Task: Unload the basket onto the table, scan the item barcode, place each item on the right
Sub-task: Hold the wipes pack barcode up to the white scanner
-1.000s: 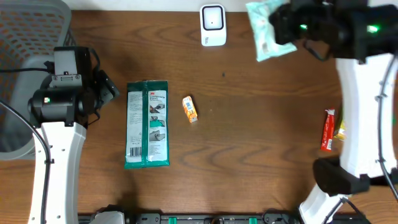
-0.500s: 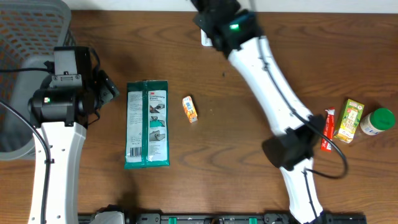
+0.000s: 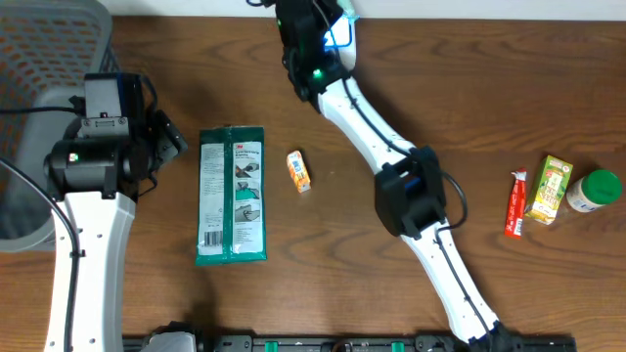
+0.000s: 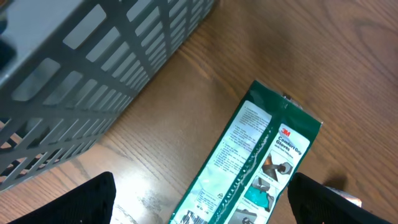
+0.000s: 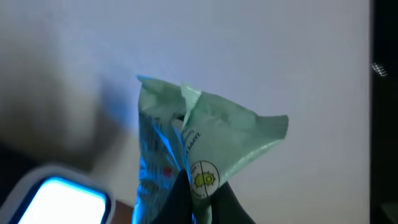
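Right jaws pinched a pale green crinkled plastic packet (image 5: 202, 152) near the glowing white scanner (image 5: 59, 198), presumably presenting its barcode; left jaws gaped.

- Dark brown wood-grain table (image 3: 469, 117), faintly glossy under even light.
- Plain white wall (image 3: 489, 8) behind its far edge, tinted bluish in places.
- Grey slatted basket (image 3: 39, 39) at the table's far left corner.
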You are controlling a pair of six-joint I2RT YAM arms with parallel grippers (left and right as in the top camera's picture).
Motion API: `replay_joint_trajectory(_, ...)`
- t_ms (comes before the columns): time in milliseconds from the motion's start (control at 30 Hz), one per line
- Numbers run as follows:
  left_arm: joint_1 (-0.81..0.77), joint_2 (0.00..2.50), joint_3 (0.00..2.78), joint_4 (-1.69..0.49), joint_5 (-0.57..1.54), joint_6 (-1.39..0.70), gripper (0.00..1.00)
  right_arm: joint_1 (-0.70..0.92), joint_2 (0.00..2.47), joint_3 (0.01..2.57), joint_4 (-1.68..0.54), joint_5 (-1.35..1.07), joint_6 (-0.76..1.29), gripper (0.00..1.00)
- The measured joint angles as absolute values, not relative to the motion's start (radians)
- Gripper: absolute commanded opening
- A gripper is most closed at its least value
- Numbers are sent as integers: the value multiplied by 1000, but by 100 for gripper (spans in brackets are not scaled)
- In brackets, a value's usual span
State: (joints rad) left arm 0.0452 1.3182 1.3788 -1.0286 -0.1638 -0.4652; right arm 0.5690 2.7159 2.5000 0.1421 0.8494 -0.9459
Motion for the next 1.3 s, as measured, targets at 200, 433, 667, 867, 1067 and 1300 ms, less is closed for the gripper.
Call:
replay_joint_trajectory(200, 45, 1318, 1379, -1029, -164, -465, 89, 569, 2775, 2500, 267, 828, -1055, 1)
replay_joint_trajectory(433, 45, 1318, 1379, -1029, -164, -465, 89, 565, 2864, 2500, 287, 780, -1086, 1)
replay_joint_trajectory(667, 45, 1318, 1379, -1029, -164, -466, 89, 569, 2884, 2504, 246, 765, -1068, 1)
replay_joint_trajectory(867, 45, 1318, 1379, -1029, -164, -465, 89, 572, 2884, 2511, 195, 759, -1006, 1)
replay_joint_trajectory(1067, 45, 1318, 1379, -1029, -164, -466, 89, 575, 2884, 2511, 181, 759, -946, 1)
replay_joint_trajectory(1300, 45, 1318, 1379, -1029, -164, -466, 89, 575, 2880, 2511, 178, 759, -904, 1)
